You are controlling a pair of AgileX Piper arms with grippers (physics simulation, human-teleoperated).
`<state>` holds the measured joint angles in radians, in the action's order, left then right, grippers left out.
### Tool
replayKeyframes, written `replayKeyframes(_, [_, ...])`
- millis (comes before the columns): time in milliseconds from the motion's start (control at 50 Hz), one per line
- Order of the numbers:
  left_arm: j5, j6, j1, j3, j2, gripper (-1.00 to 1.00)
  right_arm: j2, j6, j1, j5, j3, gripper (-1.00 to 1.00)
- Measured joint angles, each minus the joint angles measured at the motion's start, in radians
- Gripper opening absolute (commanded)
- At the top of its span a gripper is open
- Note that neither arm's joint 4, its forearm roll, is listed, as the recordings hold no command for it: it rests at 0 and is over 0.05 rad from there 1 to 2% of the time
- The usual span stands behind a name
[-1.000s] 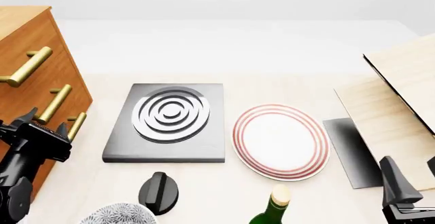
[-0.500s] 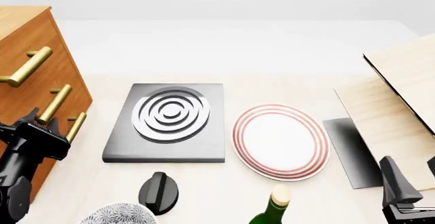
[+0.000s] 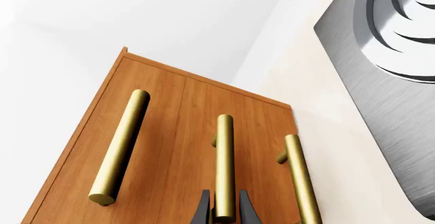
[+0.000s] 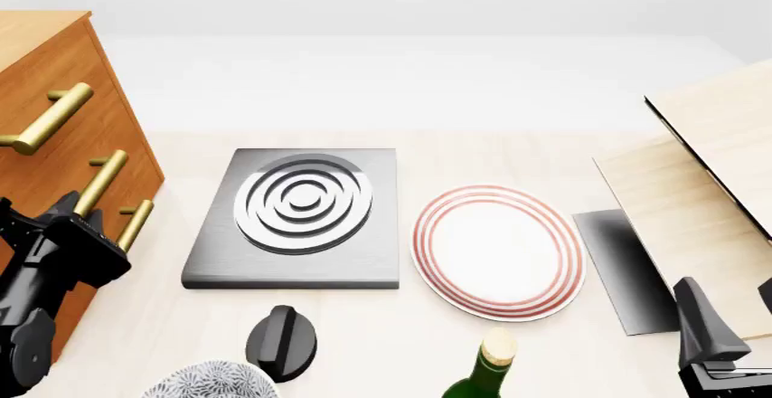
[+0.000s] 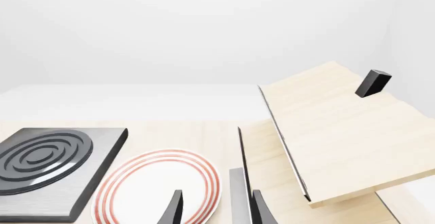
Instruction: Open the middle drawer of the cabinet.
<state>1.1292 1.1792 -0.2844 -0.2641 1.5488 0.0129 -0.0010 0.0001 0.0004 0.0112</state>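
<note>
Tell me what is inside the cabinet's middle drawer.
Nothing inside shows. The middle drawer looks shut in the cabinet, only its wooden front and brass handle visible. The left end effector straddles that handle.

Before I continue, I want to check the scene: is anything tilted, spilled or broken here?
The pale boards at the right lean steeply instead of lying flat. Otherwise the cabinet, hob and plate look normal.
</note>
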Motion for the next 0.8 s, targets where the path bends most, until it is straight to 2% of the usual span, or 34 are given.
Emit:
replayKeyframes(340, [0.019,0.088,0.020,0.005,0.013,-1.00,0.000,0.000,0.000,0.000,0.000,1.00])
replayKeyframes(800, [0.035,0.132,0.092,0.023,0.004,-1.00,0.000,0.000,0.000,0.000,0.000,1.00])
